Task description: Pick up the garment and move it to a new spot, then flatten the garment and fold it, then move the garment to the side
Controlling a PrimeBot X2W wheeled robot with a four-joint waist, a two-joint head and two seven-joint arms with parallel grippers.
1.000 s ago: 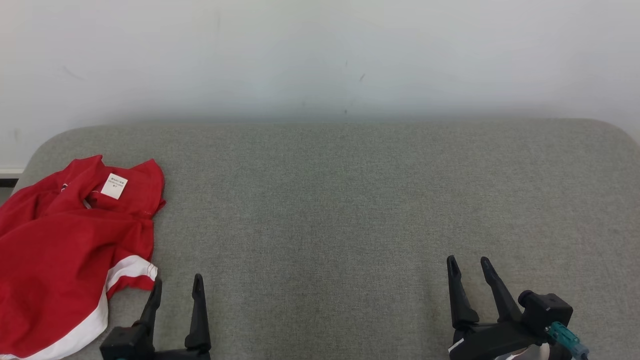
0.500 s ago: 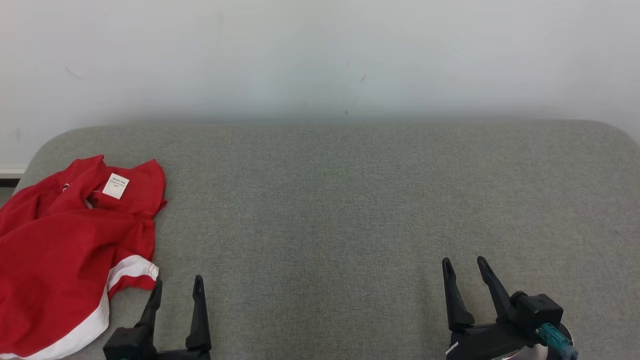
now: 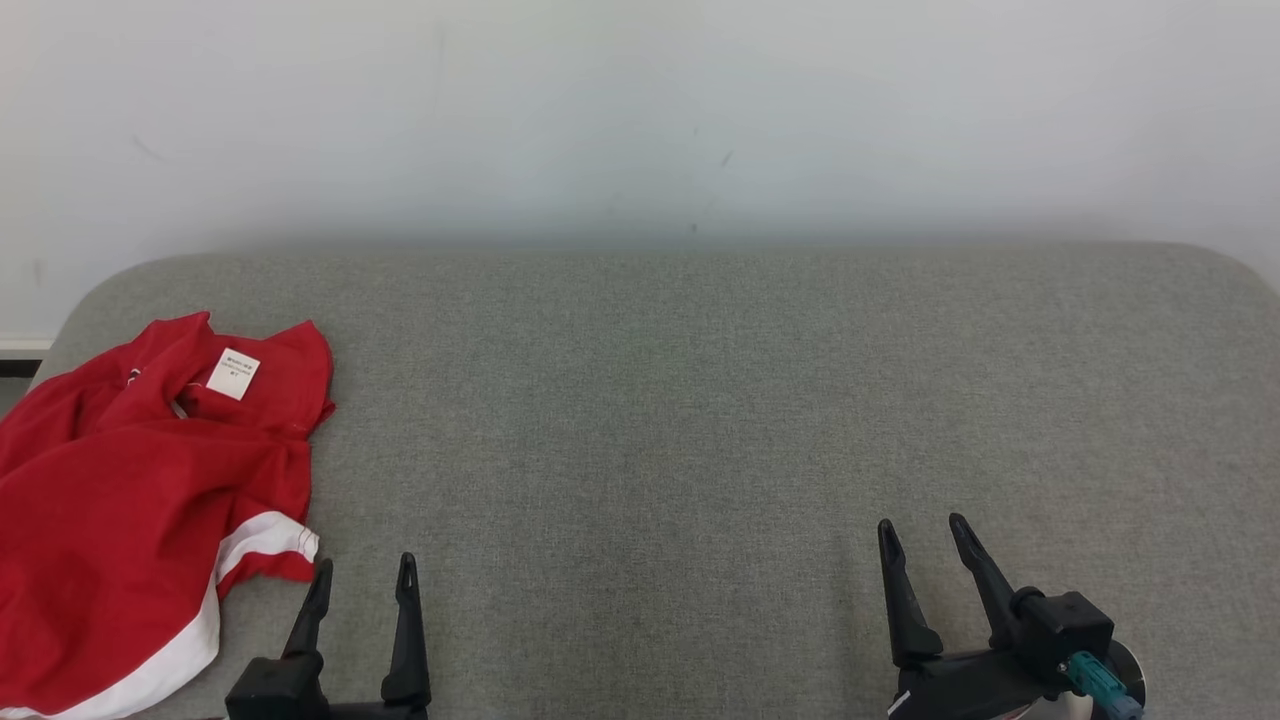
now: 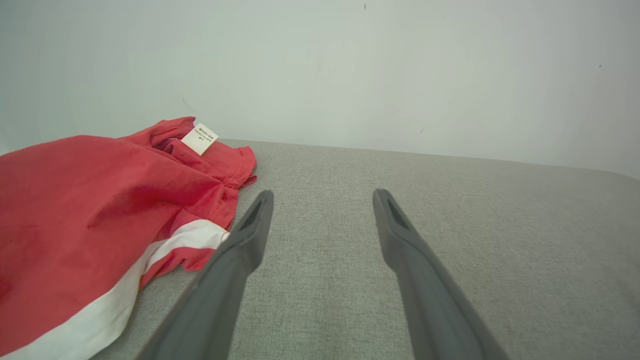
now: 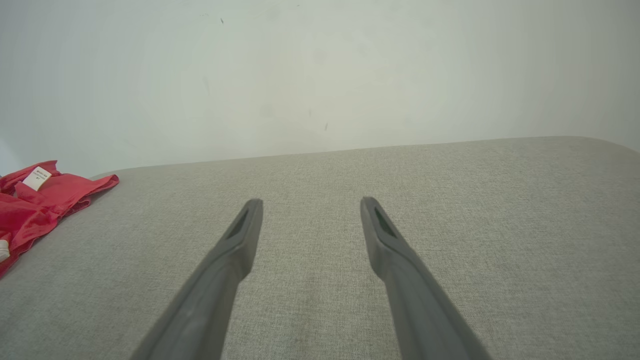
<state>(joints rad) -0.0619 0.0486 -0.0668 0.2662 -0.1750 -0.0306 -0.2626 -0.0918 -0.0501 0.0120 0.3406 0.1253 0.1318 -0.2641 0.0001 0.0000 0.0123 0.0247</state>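
Shows red garment [image 3: 110, 500] crumpled at the left edge of the grey cushion [image 3: 650, 400], partly cut off at the view's border; leaves middle and right open up to the rounded far corners. Sets left gripper [image 3: 364, 562] just beside the white-banded hem [image 3: 265, 535], right gripper [image 3: 919, 523] well apart near the front edge, both jaws spread. Brings the white label [image 4: 200, 138] closer in left wrist view; print illegible.

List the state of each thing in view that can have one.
garment: crumpled, unfolded, lying loose at the left end of the cushion
label: exposed, facing up
left tool: open, empty
right tool: open, empty
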